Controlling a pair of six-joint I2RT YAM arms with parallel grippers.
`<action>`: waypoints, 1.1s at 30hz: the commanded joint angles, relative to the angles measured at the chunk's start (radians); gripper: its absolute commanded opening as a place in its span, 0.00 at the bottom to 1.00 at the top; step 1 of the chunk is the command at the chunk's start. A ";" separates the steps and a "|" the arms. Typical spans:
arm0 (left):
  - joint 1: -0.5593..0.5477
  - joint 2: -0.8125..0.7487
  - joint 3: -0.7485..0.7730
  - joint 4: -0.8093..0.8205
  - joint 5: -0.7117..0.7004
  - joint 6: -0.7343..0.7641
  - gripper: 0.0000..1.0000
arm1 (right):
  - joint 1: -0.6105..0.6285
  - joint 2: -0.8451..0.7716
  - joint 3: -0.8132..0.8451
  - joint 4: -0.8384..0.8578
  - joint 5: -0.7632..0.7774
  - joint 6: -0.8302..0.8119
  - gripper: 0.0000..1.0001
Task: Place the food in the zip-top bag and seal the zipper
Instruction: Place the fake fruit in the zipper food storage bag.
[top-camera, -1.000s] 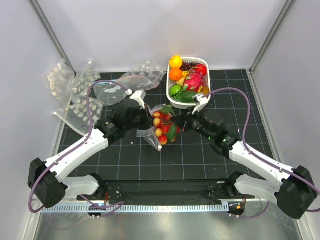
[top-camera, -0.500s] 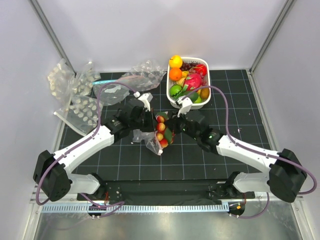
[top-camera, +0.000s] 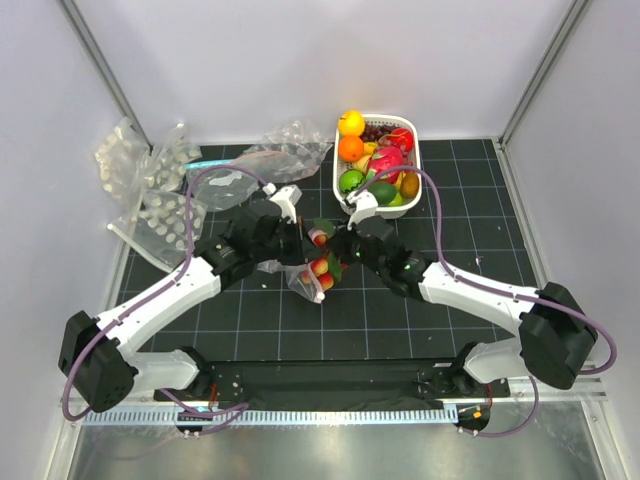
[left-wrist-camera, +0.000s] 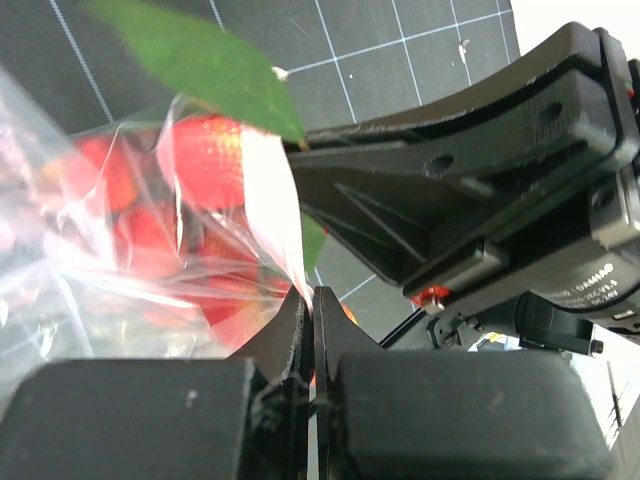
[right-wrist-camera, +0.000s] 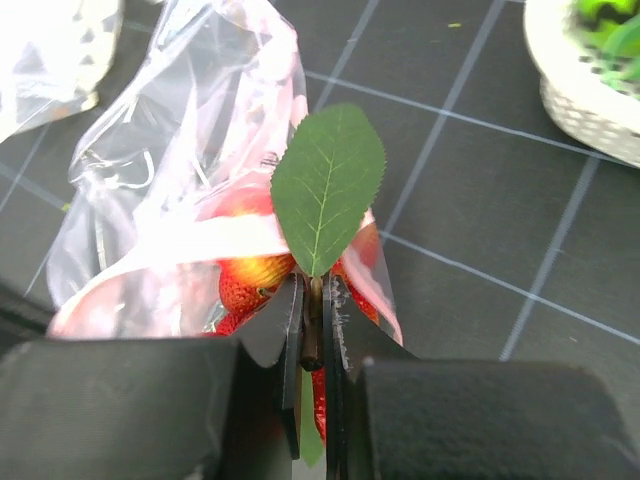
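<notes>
strawberries hang in the mouth of the zip-top bag, near the middle of the worktop, a little toward its far edge. your right gripper is pressed together on the bunch's stem, just under a green leaf. that lets you steer the fruit by the stalk rather than squeezing the berries. your left gripper is pinching a fold of the bag's clear film, which lifts the mouth and keeps it facing the fruit. that is why the two grippers sit just beside each other. the zipper shows as a pinkish band bowed around the berries, not yet closed. the dragon fruit lies in the white basket by the far edge, right of centre, so the filling looks only partly done.
</notes>
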 joint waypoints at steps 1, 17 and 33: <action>-0.002 -0.055 0.005 0.076 0.050 0.003 0.00 | -0.002 -0.024 0.044 -0.035 0.156 0.027 0.01; -0.013 -0.020 0.030 0.023 -0.016 0.026 0.00 | 0.034 -0.136 -0.051 0.120 0.022 -0.010 0.01; -0.013 -0.001 -0.009 0.209 0.273 -0.099 0.00 | 0.146 -0.207 -0.175 0.342 0.090 -0.087 0.01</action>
